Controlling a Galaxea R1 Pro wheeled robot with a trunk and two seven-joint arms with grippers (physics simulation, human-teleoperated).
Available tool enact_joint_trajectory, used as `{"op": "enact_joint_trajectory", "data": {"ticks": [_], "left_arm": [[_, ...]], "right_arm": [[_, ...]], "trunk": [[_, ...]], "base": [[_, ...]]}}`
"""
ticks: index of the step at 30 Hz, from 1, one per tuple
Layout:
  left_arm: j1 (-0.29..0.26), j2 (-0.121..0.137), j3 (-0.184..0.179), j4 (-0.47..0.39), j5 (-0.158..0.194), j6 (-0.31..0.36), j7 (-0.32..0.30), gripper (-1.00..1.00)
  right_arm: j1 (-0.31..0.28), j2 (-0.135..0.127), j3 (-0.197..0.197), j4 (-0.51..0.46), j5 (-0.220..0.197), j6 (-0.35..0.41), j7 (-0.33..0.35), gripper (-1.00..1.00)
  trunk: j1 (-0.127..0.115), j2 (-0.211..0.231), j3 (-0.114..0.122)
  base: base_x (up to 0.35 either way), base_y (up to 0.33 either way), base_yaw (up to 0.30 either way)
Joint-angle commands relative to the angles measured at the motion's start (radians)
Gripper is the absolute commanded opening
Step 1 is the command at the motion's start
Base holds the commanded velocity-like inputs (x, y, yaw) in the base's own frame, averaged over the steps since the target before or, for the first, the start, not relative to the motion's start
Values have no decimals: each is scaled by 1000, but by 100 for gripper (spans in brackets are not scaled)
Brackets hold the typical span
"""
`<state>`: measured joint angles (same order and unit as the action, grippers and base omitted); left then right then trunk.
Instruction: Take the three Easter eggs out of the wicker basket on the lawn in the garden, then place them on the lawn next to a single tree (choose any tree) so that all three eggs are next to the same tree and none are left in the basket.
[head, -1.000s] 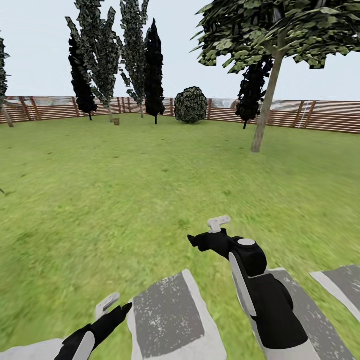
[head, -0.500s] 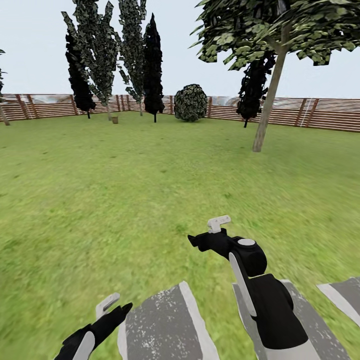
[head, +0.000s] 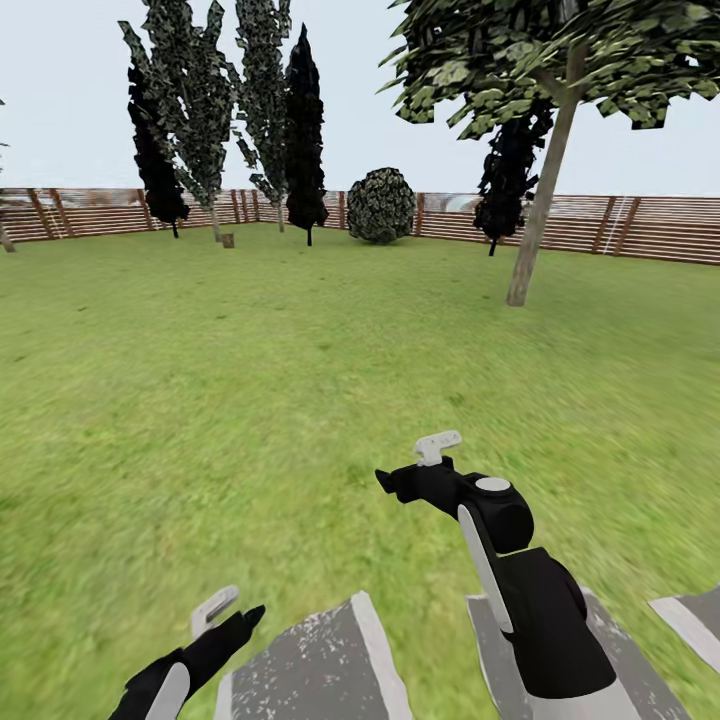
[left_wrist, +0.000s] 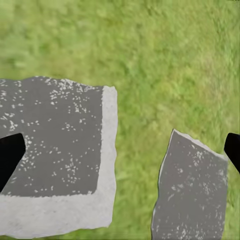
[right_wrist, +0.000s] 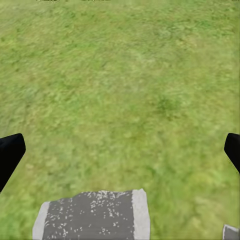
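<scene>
Here both claws, left claw (head: 215, 608) and right claw (head: 437, 446), hang released above the lawn (head: 250, 380).

- Flat, even daylight falls over my head view; the sky (head: 90, 90) is a pale, washed-out grey-blue with no sun visible.
- The lawn (head: 250, 350) is bright, and I see no cast shadow under the tree (head: 535, 220) or under my arms.
- Grass close to me smears into soft streaks; the far fence (head: 650, 228) looks sharper.
- Both wrist views are soft and blurry, the grass mottled without blades.
- No glare anywhere.
</scene>
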<state>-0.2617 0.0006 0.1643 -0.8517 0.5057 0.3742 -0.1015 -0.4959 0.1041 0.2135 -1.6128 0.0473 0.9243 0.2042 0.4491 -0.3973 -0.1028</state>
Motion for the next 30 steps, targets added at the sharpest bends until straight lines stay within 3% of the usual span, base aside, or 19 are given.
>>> {"op": "enact_joint_trajectory", "data": {"ticks": [1, 15, 30], "left_arm": [[-1, -1, 3, -1, 7, 8, -3, 100], [-1, -1, 3, -1, 7, 8, -3, 100], [-1, -1, 3, -1, 7, 8, -3, 100]], "right_arm": [[-1, 0, 0, -1, 6, 4, 4, 100], [-1, 0, 1, -1, 6, 4, 4, 100], [-1, 0, 1, -1, 6, 4, 4, 100]], "trunk": [[1, -3, -2], [1, -3, -2], [1, -3, -2]], "base": [[334, -84, 0], [334, -84, 11], [334, -84, 228]]}}
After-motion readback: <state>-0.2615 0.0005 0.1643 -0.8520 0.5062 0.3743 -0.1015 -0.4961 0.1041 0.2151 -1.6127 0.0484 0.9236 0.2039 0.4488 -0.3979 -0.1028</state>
